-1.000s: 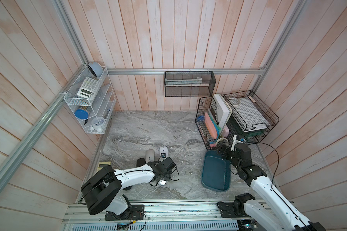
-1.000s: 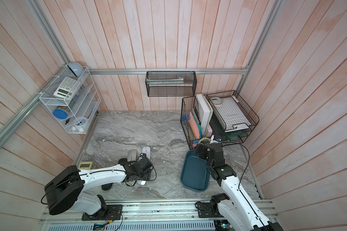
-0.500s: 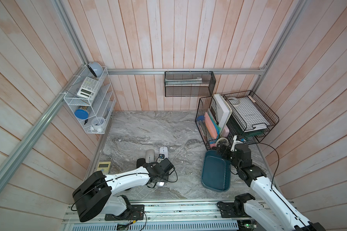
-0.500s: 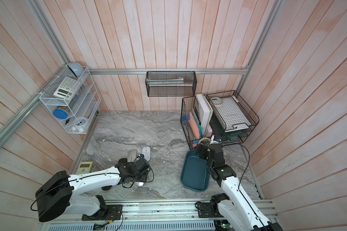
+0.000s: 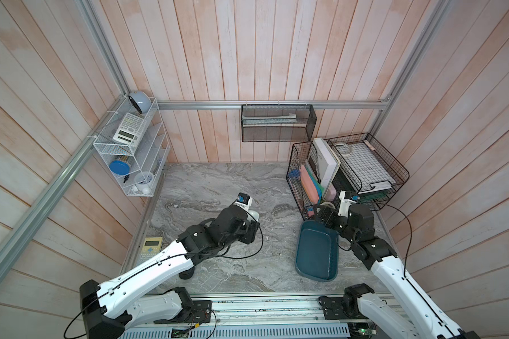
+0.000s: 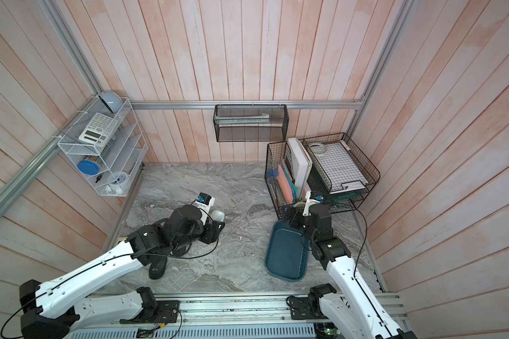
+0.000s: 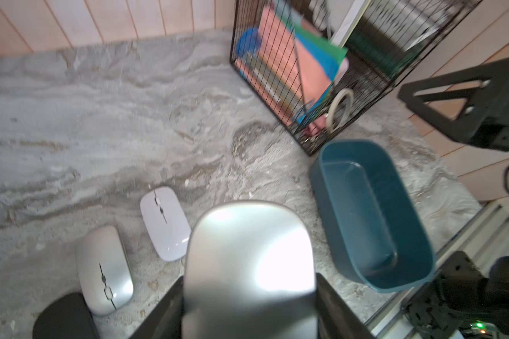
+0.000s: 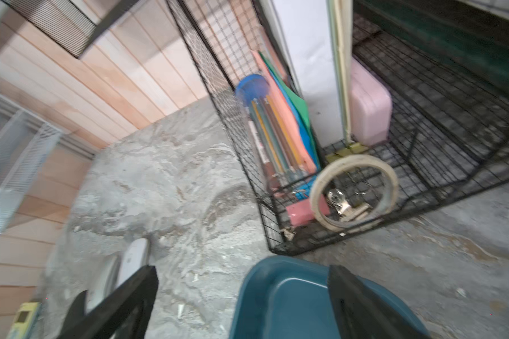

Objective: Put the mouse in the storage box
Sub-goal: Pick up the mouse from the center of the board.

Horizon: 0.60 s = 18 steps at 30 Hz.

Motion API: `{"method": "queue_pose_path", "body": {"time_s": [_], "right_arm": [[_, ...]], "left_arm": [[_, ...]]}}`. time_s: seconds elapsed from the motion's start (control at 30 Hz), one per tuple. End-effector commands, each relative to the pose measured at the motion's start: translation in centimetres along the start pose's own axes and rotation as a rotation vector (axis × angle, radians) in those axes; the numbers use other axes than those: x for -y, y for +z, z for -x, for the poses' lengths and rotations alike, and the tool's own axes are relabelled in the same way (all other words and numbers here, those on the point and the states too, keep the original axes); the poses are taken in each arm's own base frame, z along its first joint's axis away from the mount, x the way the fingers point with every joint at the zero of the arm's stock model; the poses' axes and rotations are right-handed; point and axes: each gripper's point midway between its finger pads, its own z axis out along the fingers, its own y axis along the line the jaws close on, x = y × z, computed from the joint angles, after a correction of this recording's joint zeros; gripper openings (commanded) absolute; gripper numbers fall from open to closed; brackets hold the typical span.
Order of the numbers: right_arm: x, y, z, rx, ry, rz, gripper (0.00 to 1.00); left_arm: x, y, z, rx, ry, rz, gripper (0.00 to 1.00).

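My left gripper point(image 7: 249, 293) is shut on a silver mouse point(image 7: 247, 252), one finger on each of its sides, and holds it above the marble table. In both top views the mouse point(image 5: 254, 216) point(image 6: 219, 215) pokes out beyond the left gripper point(image 5: 251, 224), left of the table's middle. The storage box point(image 5: 316, 255) point(image 6: 287, 255) point(image 7: 365, 211), a dark teal bin, lies empty at the right. My right gripper point(image 5: 323, 218) point(image 8: 241, 284) stands open over the box's far end point(image 8: 291, 302) with nothing between its fingers.
On the table below the held mouse lie another silver mouse point(image 7: 103, 270), a white mouse point(image 7: 163, 223) and a black mouse point(image 7: 65, 317) point(image 5: 186, 274). Black wire baskets point(image 5: 347, 173) with folders and tape stand behind the box. A yellow calculator point(image 5: 152, 245) lies at the left edge.
My left gripper has shut on the silver mouse, lifted it and carried it away from the front edge and slightly right. The right arm has barely moved.
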Motion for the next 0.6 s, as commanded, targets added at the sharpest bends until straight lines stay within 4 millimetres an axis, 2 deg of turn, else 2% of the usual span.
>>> {"method": "queue_pose_path", "body": {"time_s": [0.0, 0.1, 0.23, 0.43, 0.57], "right_arm": [[-3.9, -1.8, 0.1, -0.070, 0.040, 0.169, 0.95], [-6.4, -3.1, 0.7, -0.096, 0.078, 0.272, 0.93], [-9.4, -4.6, 1.3, -0.135, 0.103, 0.387, 0.91], [-13.7, -6.3, 0.5, -0.232, 0.046, 0.487, 0.90], [-16.7, -6.5, -1.4, -0.321, -0.026, 0.540, 0.88]], "left_arm": [[1.1, -2.3, 2.6, 0.036, 0.149, -0.043, 0.57], [1.4, -3.3, 4.0, 0.051, 0.272, -0.034, 0.57], [1.4, -3.5, 3.4, 0.084, 0.456, -0.050, 0.52], [1.8, -2.4, -0.5, 0.064, 0.646, -0.126, 0.51], [2.5, -2.2, -2.8, 0.049, 0.752, -0.190, 0.51]]}}
